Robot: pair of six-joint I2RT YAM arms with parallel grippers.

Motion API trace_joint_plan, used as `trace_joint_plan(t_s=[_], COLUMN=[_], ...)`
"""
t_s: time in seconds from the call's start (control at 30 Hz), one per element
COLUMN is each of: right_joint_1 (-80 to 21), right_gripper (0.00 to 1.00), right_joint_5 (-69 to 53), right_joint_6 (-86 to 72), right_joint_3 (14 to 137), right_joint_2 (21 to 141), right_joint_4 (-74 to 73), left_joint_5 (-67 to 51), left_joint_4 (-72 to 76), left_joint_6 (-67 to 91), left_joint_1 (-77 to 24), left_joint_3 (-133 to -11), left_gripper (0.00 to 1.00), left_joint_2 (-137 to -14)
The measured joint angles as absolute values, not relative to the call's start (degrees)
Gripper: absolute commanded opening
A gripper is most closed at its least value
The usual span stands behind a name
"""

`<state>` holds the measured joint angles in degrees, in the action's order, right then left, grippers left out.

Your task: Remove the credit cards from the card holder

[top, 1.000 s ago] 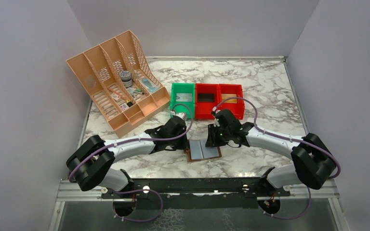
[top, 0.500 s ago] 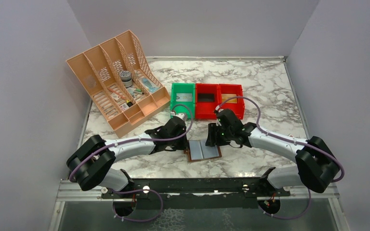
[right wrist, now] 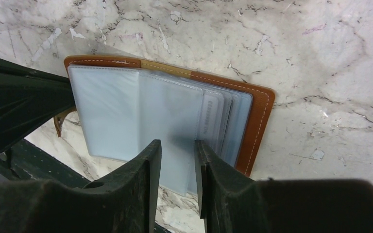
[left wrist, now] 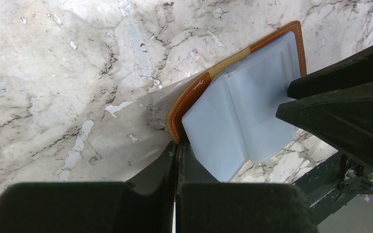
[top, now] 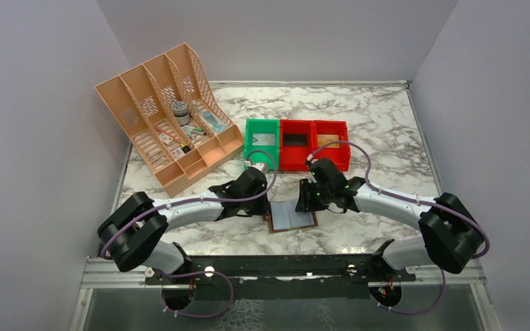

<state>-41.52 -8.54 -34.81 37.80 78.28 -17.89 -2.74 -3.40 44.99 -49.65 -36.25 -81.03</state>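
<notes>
— Starting at the upper left of the overhead view?
— Orange file rack (top: 131, 121) standing on the marble surface (top: 379, 124). Next, at centre, a green bin (top: 261, 121), with two red bins (top: 312, 140) touching on the right of that.
— And below the bins?
— First the left tool (left wrist: 176, 150), pressed together with no gap, down at the left edge of the card holder (top: 292, 216). Cannot tell whether pinching the leather or only touching.
— The card holder itself?
— Lying open and flat just below centre of the overhead view. Brown leather outside, pale grey-blue sleeves (right wrist: 107, 111) facing up, fanned over the right half in the right wrist view. Holding the credit cards (right wrist: 215, 121) tucked inside those fanned sleeves, with faint raised print too blurred to read.
— Further right?
— The right tool (right wrist: 177, 145), parted by a narrow gap, tips down over the middle sleeves. Cannot tell whether nipping a sleeve or merely hovering at the edge.
</notes>
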Motion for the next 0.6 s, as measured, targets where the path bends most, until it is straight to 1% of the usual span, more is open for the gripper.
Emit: trace_joint_plan(t_s=[0.17,0.37,0.6], right_joint_1=[-41.52,-41.52,-41.52], right_gripper=[0.26,0.26,0.29], right_joint_5=[-8.78,-10.66,-17.89], right_joint_6=[-34.54,-34.22,-36.45], right_joint_3=[37.80,37.80,37.67], right_joint_2=[78.28,77.06,76.49], right_joint_4=[-17.89,-17.82,-12.95], left_joint_5=[-2.74,-2.74,-2.76], left_joint_4=[-3.07,-3.03,-3.03], left_joint_6=[45.12,45.25,45.52], left_joint_1=[-49.65,-49.65,-49.65], left_joint_3=[-36.25,-36.25,-36.25], left_gripper=[0.00,0.00,0.00], left_joint_2=[-81.08,-81.08,-81.08])
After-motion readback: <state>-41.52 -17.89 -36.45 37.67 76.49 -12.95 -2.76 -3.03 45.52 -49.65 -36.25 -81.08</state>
